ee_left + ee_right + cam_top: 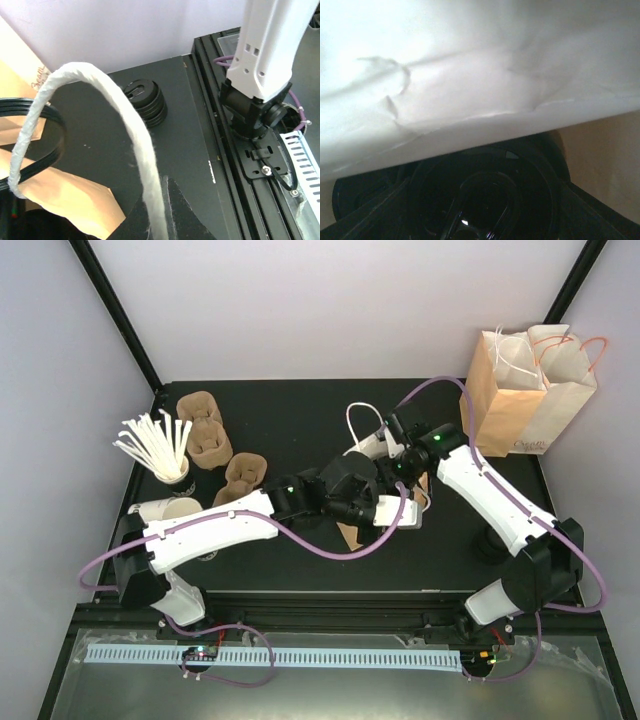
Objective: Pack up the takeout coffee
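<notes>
The takeout coffee's glossy black lid (490,200) fills the lower half of the right wrist view. It sits between my right gripper's (485,220) dark fingers (370,210), which are closed around the cup, with the bag's pale inside right above it. A brown paper bag (349,534) lies mid-table under both arms, and the cup is hidden there in the top view. My right gripper (388,455) reaches into the bag. My left gripper (160,222) is shut on the bag's white rope handle (100,95), which arches up over the brown paper (60,200).
Upright paper bags (525,390) stand at the back right. Brown pulp carriers (205,430) sit at the left, beside a cup of white sticks (160,445) and a lidless white cup (170,508). A stack of black lids (145,100) rests near the right arm's base (250,110).
</notes>
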Available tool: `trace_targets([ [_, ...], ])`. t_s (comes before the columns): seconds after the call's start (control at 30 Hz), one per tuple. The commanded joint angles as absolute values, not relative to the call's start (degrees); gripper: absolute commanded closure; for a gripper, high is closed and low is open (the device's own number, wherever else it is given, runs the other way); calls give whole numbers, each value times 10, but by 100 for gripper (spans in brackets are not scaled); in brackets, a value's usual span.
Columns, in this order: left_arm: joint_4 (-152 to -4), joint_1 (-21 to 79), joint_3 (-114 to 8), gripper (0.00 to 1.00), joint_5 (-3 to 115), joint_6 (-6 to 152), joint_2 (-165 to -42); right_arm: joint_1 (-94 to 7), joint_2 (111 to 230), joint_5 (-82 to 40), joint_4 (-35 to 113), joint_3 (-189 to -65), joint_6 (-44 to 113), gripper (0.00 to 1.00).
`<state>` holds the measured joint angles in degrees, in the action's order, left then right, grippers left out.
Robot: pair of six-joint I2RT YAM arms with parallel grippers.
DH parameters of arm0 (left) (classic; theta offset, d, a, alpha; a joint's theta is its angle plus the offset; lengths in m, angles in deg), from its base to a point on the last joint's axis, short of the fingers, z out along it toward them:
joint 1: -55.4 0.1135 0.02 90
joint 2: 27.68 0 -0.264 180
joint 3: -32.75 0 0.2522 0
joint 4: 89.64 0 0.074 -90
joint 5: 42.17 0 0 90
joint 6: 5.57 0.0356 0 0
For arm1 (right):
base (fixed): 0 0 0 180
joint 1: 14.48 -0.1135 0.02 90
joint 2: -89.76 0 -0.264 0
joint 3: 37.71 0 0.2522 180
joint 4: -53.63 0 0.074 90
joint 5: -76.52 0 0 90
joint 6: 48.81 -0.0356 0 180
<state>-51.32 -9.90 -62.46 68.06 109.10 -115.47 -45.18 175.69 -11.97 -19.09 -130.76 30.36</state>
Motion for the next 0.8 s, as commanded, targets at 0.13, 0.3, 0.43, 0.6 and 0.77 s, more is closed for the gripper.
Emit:
trace_targets([
  [0.13, -483, -123, -641, 98, 716, 1118, -1167, -438, 1760, -137, -231, -1340, 303, 99],
  [0.3, -471, -142, -646, 98, 701, 1141, -1169, -436, 1777, -150, -251, -1357, 298, 99],
  [0.43, -463, -151, -649, 99, 689, 1157, -1169, -437, 1778, -151, -234, -1337, 294, 99],
  [0.6, -473, -154, -651, 98, 654, 1141, -1160, -437, 1748, -125, -192, -1268, 302, 99],
  [0.77, -488, -153, -655, 90, 603, 1105, -1148, -437, 1711, -106, -153, -1207, 309, 99],
])
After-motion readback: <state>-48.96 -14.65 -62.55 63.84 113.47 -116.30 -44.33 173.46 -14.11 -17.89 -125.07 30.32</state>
